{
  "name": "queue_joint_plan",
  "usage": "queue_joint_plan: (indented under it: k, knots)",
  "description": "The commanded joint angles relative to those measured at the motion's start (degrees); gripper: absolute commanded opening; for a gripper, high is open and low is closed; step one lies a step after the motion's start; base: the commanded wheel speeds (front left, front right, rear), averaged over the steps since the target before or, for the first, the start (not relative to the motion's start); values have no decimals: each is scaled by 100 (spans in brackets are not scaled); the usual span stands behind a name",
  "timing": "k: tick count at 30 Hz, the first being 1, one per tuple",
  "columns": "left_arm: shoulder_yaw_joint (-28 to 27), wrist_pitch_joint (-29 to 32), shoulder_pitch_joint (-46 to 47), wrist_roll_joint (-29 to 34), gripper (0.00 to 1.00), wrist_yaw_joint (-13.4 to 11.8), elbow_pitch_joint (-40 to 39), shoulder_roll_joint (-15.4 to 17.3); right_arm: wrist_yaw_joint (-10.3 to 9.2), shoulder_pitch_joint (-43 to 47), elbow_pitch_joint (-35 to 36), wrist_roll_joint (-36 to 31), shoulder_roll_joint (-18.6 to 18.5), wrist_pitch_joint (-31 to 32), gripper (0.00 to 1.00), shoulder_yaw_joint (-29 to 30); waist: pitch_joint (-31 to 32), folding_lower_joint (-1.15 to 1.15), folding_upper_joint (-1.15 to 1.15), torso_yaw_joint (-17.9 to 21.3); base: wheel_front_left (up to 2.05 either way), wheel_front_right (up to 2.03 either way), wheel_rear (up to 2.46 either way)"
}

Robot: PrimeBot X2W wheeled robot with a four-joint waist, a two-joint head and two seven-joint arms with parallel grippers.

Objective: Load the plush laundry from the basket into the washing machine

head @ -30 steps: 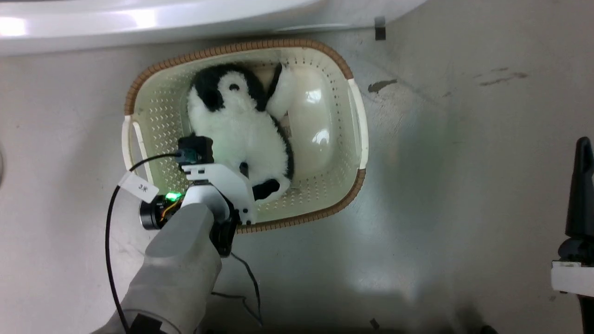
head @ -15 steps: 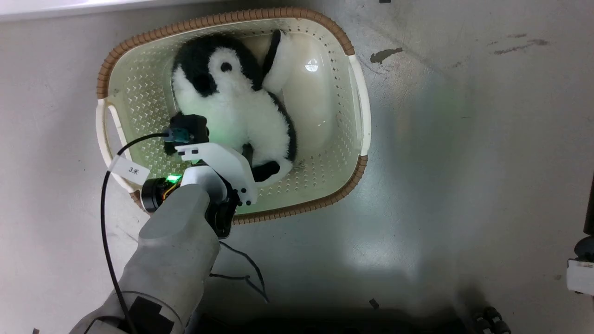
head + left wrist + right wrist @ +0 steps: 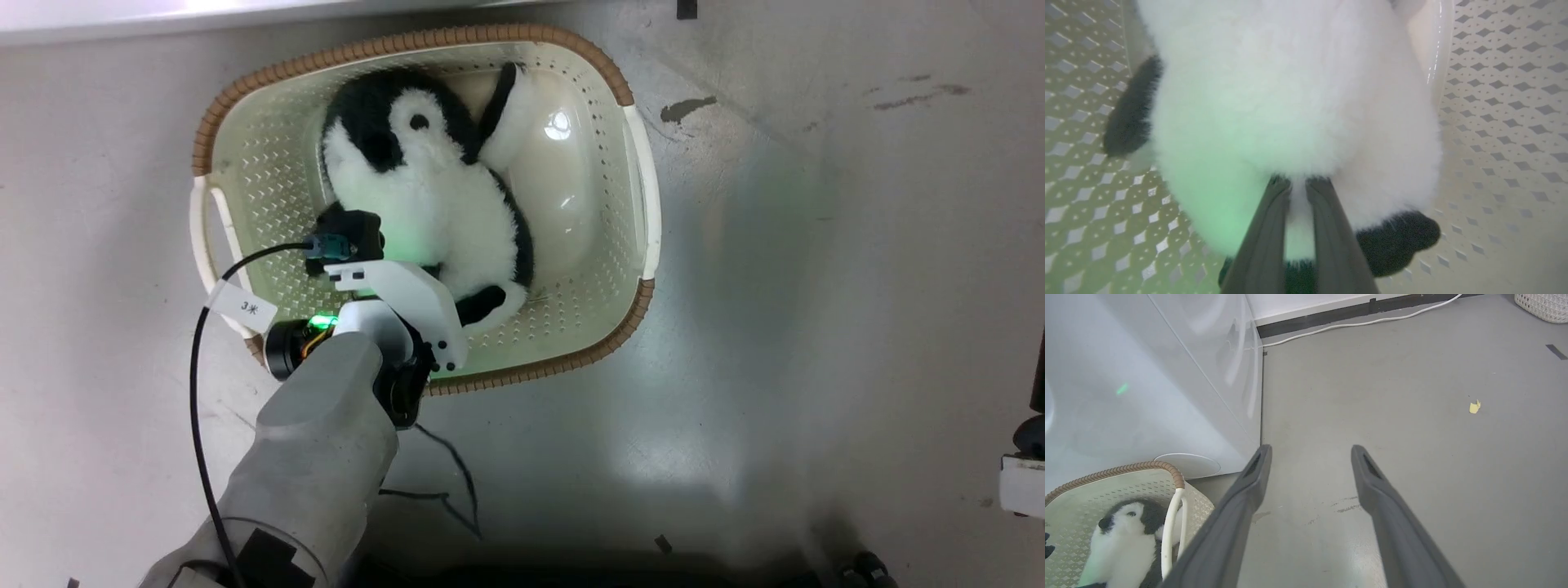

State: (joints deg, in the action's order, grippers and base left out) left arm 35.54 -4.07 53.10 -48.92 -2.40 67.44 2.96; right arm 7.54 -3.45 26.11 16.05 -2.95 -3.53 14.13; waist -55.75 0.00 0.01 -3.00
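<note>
Plush [image 3: 424,204] lies in basket [image 3: 647,204], head at far edge, feet by near edge. Left gripper [image 3: 1298,185] pinches only a thin tuft of its rear fur; right gripper [image 3: 1310,451], fingers spread, holds nothing. Risk: tuft slips on lift, or dangling body snags basket.

Looking like a laundry test area: washing machine [image 3: 1126,396] standing at 10 o'clock on bare grey floor [image 3: 1392,396], white cable [image 3: 1372,322] running along the baseboard [image 3: 1314,317] at 12.
</note>
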Motion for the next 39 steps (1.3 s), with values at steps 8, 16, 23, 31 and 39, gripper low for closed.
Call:
queue_joint_plan:
  k: [8, 16, 23, 31, 39]
  knots:
    - [110, -177, -284, -478, 0, 45, -108, -8, -5, -278, -206, -65, -29, 16, 100, -205, 499, 0, -1, -148, 0, 0, 0]
    - [323, -627, -550, -610, 0, 292, -202, -8, -5, -389, -547, -102, -65, -1, 100, -417, 1263, 0, -1, -368, 0, 0, 0]
    - [403, -903, -946, -657, 0, 452, -196, -8, -5, -371, -941, -100, -45, -69, 100, -590, 2088, 0, -1, -511, 0, 0, 0]
    - [80, -1087, -1509, -628, 0, 491, -742, 129, -5, -167, -1422, -74, -8, -184, 100, -718, 3021, 0, -1, -610, 0, 0, 0]
    - [-682, -1092, -2932, 164, 0, -160, -3072, 545, -5, 209, -1805, 108, 6, -306, 100, -764, 3967, 0, -1, -721, 0, 0, 0]
